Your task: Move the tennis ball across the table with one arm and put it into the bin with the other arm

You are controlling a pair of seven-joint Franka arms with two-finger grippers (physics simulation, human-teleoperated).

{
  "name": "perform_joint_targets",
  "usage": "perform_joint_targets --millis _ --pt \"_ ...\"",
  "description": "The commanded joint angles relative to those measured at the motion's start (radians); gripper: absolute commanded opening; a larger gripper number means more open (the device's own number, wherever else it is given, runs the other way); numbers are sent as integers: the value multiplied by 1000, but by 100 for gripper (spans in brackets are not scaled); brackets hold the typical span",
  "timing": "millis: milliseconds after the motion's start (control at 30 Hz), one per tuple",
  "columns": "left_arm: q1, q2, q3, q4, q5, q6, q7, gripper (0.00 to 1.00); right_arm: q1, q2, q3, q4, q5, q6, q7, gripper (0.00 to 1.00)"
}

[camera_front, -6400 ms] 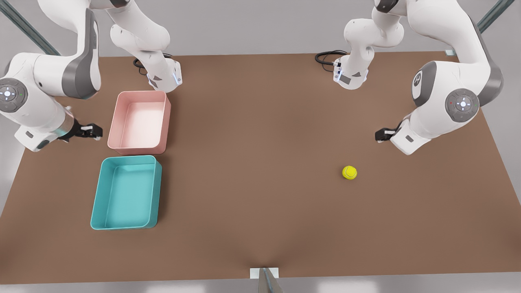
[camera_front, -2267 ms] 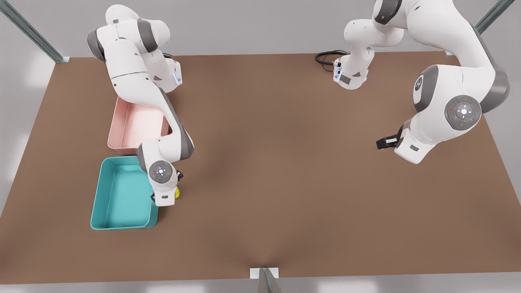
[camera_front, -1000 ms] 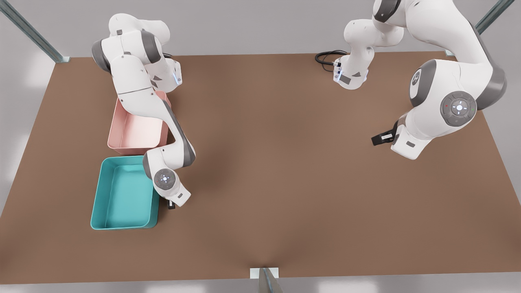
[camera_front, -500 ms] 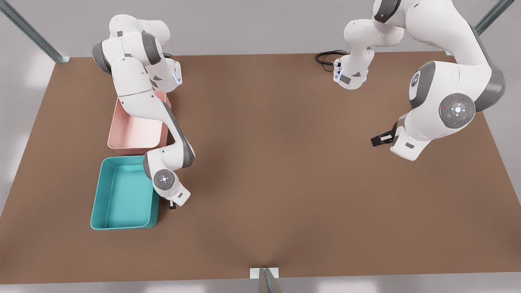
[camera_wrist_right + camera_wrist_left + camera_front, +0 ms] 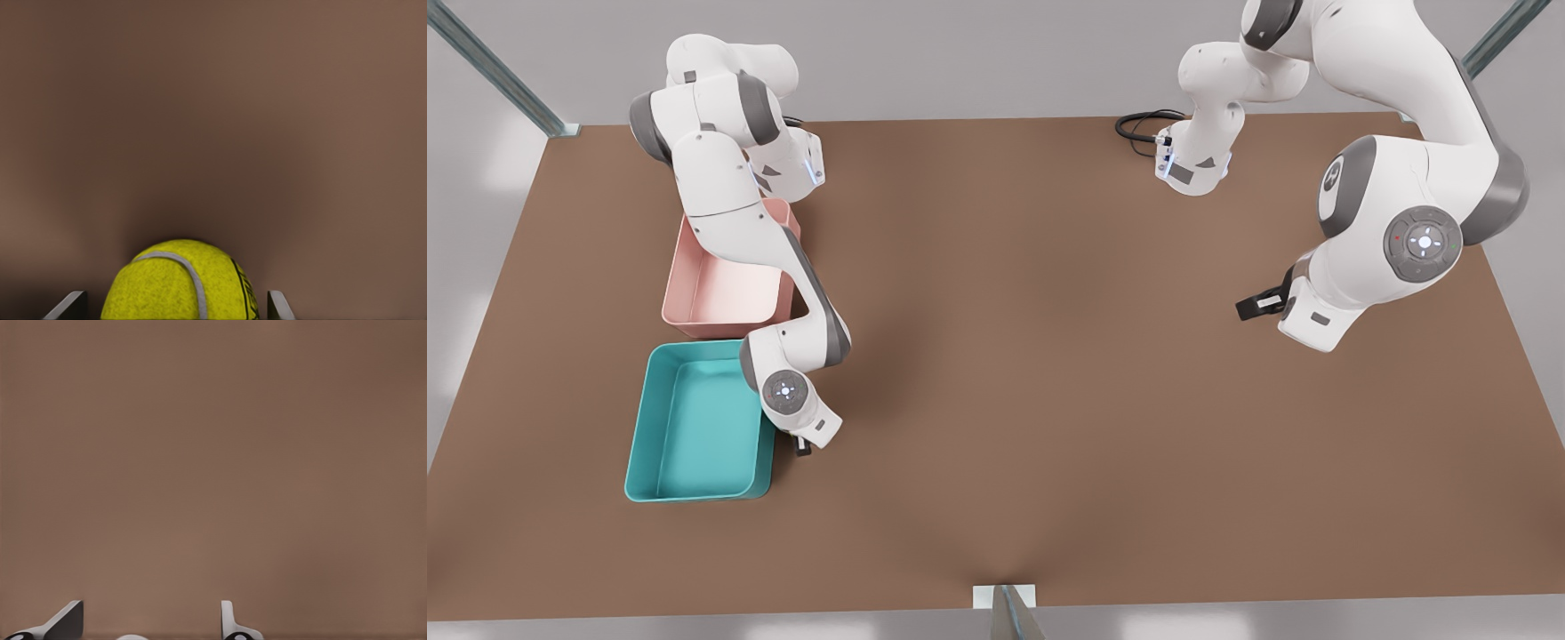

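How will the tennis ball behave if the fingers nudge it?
Round, on the flat table, the tennis ball would likely roll. Its fuzzy felt probably grips well between the right gripper's open fingers by the bin. The left gripper waits apart.

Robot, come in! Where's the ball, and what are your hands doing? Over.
Right gripper open, straddling tennis ball on table beside bin. Left gripper open, waiting across table. Nothing blocking.

Yellow-green tennis ball [image 5: 180, 283] between end-effector fingers [image 5: 68, 303].
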Motion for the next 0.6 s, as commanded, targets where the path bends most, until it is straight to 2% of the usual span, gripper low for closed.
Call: perform_joint_targets --millis 0,300,333,367,400,567 --pt "0 -1 0 0 0 0 -2 100 0 1 0 -2 0 29 -14 100" --pt "0 -1 0 2 3 8 -3 100 0 13 -8 -2 0 46 -14 100" --pt "3 -1 0 -14 3 20 -3 100 0 13 -8 -2 0 46 -14 88" --pt "0 -4 -2 -17 0 15 -3 100 2 11 -8 0 -3 46 -15 67" --pt "-2 -4 -13 -17 2 9 -3 100 2 11 -6 0 -1 44 -14 62" --pt "20 -2 -11 -31 0 22 1 100 5 1 -6 4 3 31 5 61"
